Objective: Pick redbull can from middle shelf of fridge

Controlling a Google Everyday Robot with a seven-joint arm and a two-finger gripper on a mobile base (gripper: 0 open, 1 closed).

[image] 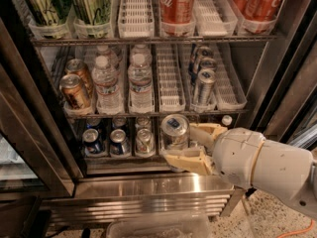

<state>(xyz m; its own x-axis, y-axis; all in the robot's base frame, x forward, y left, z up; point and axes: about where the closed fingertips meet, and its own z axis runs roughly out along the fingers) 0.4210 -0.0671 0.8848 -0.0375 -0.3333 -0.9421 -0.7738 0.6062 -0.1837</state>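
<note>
Claw (181,145) around redbull can (175,129), before fridge (148,187)

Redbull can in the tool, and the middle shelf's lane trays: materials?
Redbull can, gripped in the tool before the lowest tier: likely metal, shiny silver top with pull tab. Middle shelf lane trays: probably plastic, white, matte, moulded slots.

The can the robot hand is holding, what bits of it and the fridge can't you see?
- Held can, camera view: mostly its silver top shows; the gripper clamped on it hides its side label.
- Bottom shelf, camera view: the part behind the held can and gripper is hidden by them.
- Red cola cans, camera view: tops cut off by the upper edge.
</note>
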